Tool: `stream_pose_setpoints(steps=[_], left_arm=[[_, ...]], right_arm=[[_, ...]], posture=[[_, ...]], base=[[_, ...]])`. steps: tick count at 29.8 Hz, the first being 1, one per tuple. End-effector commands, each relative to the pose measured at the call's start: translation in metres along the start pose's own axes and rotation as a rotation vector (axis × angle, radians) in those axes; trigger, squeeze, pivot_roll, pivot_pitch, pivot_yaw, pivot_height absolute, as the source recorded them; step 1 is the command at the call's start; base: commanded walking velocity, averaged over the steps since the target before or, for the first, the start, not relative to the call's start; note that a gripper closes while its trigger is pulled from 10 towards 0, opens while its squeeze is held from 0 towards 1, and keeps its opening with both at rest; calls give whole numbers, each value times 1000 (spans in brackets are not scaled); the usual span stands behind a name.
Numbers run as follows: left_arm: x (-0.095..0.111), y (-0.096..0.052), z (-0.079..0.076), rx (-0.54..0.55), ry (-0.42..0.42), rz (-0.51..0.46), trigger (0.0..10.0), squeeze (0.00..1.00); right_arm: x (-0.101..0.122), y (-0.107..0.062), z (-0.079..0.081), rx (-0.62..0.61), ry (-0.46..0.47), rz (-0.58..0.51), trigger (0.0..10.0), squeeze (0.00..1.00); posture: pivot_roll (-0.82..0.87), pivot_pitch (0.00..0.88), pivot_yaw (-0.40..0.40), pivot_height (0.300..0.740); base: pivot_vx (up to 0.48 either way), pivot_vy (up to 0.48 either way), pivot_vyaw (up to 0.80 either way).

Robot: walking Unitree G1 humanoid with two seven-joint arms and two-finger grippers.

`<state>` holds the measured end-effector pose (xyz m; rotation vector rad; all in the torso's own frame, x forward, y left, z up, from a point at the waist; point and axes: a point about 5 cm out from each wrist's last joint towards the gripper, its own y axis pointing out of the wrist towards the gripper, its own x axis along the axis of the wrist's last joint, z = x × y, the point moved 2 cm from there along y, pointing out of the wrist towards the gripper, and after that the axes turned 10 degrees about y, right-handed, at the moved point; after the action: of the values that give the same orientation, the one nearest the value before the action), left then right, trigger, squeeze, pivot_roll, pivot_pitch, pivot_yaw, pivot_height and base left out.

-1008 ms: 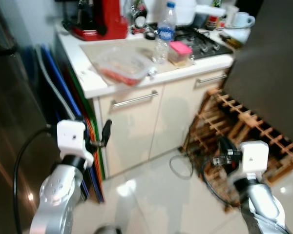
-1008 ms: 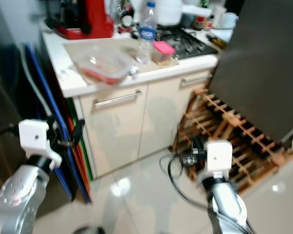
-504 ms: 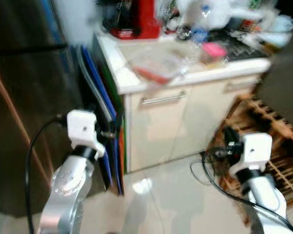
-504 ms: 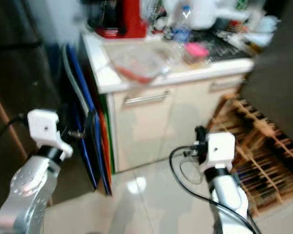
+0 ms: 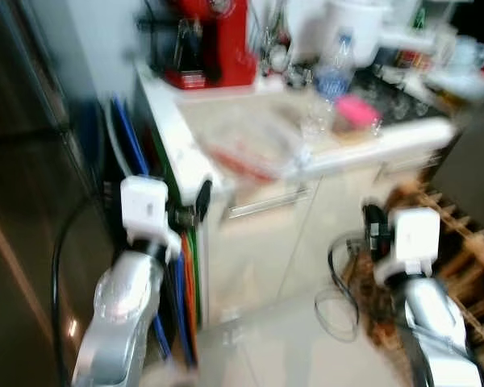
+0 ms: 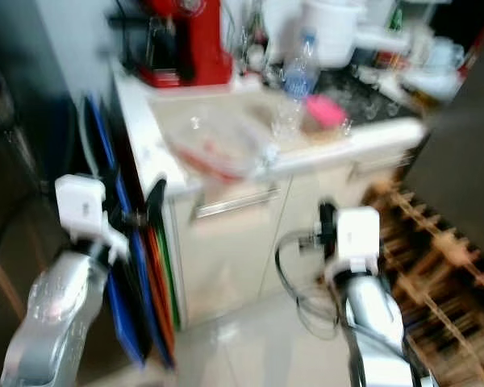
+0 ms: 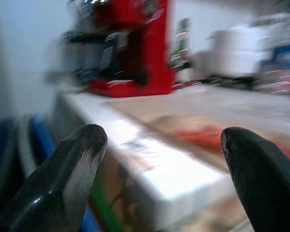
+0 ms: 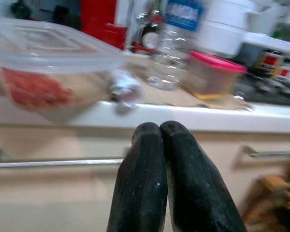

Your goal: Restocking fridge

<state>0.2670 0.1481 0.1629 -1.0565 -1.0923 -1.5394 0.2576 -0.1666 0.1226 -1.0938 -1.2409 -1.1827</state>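
A: Change since half a second ago: the whole head view has shifted and blurred, so the camera moved, not the objects. The counter (image 5: 331, 149) now sits closer and lower in frame, and both arms have come up towards it.

B: Gripper states?

A: Left gripper (image 7: 162, 159): fingers spread wide, nothing between them; its wrist view looks across the counter's corner towards the red coffee machine (image 7: 135, 53). Right gripper (image 8: 162, 166): fingertips pressed together, holding nothing; it points at the counter front, level with the drawer handle (image 8: 53, 163).

B: Where are the task items?

A: All still on the counter. Clear lidded container (image 5: 254, 145) with red food inside, at the counter's near edge, about 12 o'clock from the robot. Water bottle (image 5: 327, 89) behind it towards 1 o'clock. Pink-lidded tub (image 5: 355, 113) just beside the bottle, also about 1 o'clock. Red coffee machine at 11 o'clock, at the back.

B: And the fridge?

A: Dark tall panel (image 5: 24, 242) at 9 to 10 o'clock is probably its door; too blurred to be sure. Coloured boards (image 5: 181, 282) stand between it and the cabinet.

B: Meaning for the task?

A: Judgement: approach phase. Nothing picked up yet. The container looks the nearest candidate; the right gripper would need to open first.
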Motion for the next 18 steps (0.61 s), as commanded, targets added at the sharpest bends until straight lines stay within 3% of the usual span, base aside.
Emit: stream_pose_setpoints(steps=[1, 18], left_arm=[[4, 3, -8, -18, -3, -13, 10000, 0], [-1, 7, -9, -51, 30, 19, 10000, 0]], right_arm=[[-1, 2, -15, -63, -34, 17, 10000, 1000], [-2, 13, -9, -63, -24, 4, 10000, 1000]], posture=[[27, 0, -50, 740], [26, 0, -32, 740]], base=[[0, 0, 0], [0, 0, 0]])
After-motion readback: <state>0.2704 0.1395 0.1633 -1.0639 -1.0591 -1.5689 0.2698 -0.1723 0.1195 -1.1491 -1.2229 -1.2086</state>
